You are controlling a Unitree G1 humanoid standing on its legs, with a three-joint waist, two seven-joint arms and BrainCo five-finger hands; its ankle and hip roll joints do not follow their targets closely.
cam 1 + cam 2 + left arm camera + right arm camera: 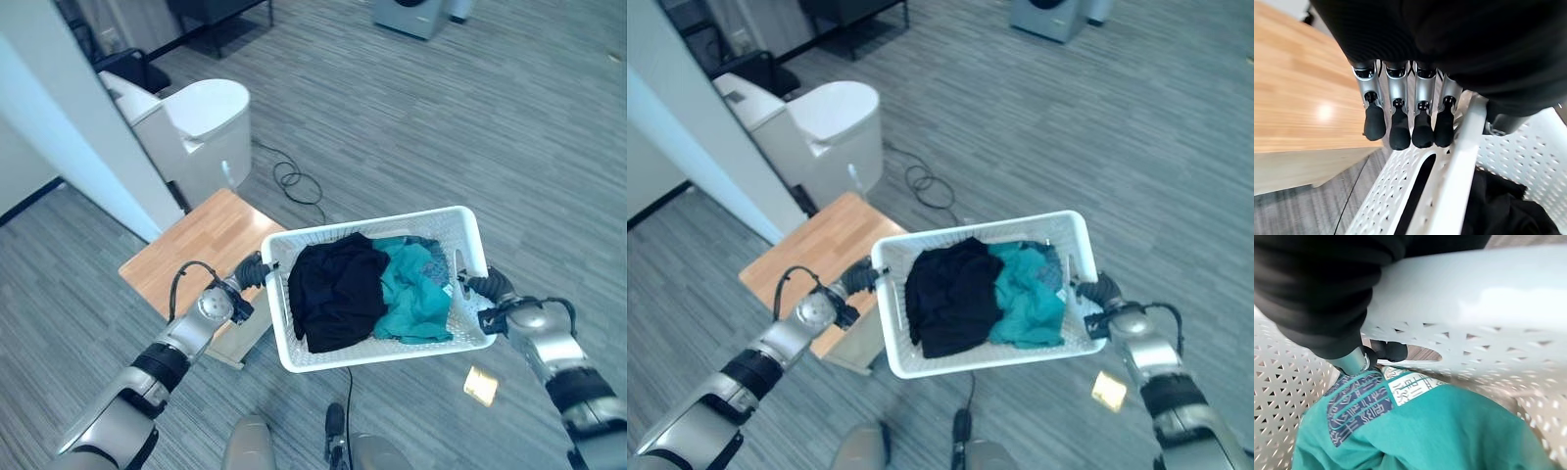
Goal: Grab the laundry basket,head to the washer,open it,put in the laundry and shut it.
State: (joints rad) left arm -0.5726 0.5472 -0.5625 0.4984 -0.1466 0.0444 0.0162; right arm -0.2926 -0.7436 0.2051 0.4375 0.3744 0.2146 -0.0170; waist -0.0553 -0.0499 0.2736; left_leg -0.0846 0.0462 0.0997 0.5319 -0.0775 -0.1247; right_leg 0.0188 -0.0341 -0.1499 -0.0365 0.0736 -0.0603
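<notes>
A white perforated laundry basket (382, 224) hangs in the air between my two hands. It holds a black garment (333, 289) and a teal garment (416, 299). My left hand (251, 271) is curled on the basket's left end; its fingers (1400, 103) press the wall under the rim (1462, 161) beside the handle slot. At the right end my right hand (487, 287) grips the rim (1474, 298), with a dark fingertip (1388, 350) hooked through the slot above the teal cloth (1440, 431). A grey machine (407, 12), perhaps the washer, stands far ahead.
A low wooden table (201, 245) sits just left of and under the basket's left end. Behind it stand a white toilet (201, 122) and a pale wall (69, 137). A small yellow object (480, 385) lies on the grey floor near my right arm.
</notes>
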